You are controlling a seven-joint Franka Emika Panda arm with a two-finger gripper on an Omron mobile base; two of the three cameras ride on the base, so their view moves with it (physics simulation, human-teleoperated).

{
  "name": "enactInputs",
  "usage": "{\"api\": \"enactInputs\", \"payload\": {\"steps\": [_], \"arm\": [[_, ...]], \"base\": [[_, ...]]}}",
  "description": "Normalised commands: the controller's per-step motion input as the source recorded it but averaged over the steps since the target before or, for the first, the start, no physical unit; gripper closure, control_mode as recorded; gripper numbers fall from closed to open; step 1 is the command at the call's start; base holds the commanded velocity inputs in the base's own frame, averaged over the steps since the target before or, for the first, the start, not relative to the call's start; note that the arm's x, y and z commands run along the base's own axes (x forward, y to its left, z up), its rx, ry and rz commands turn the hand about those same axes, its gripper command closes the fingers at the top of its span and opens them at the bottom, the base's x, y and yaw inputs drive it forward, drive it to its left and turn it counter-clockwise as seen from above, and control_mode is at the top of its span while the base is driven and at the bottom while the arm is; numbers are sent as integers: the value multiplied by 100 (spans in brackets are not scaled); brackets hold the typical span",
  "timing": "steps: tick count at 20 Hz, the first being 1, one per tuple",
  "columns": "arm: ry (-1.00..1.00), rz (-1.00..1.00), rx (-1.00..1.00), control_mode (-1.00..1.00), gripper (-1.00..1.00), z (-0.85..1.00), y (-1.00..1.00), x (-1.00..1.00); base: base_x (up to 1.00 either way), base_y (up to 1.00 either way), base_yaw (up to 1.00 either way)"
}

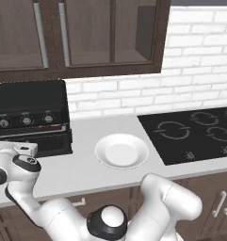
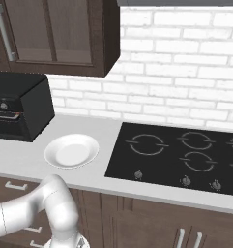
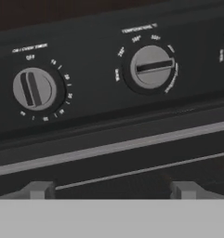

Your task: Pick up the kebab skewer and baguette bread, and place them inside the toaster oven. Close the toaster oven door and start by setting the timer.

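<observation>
The black toaster oven stands on the counter at the far left, also seen at the left edge as toaster oven. Its door looks shut, with the silver handle bar running across it. My gripper is open, right in front of the control panel, with nothing between its fingertips. The left knob has a dial of numbers around it; the temperature knob is to its right. My hand hovers just before the door. The kebab skewer and baguette bread are hidden.
A white plate lies on the counter right of the oven, also plate. The flat black cooktop takes the right side. Dark wall cabinets hang above the oven. Drawer fronts run below the counter edge.
</observation>
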Motion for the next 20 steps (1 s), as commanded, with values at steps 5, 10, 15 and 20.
{"api": "enactInputs", "payload": {"steps": [5,10,15,20], "arm": [[0,0,0,-100,-100,32,12,0],[0,1,0,-100,-100,20,17,0],[6,4,0,-100,-100,-1,5,-3],[7,0,0,-100,-100,-4,0,-1]], "base": [[0,0,0],[0,0,0],[0,0,0],[0,0,0]]}}
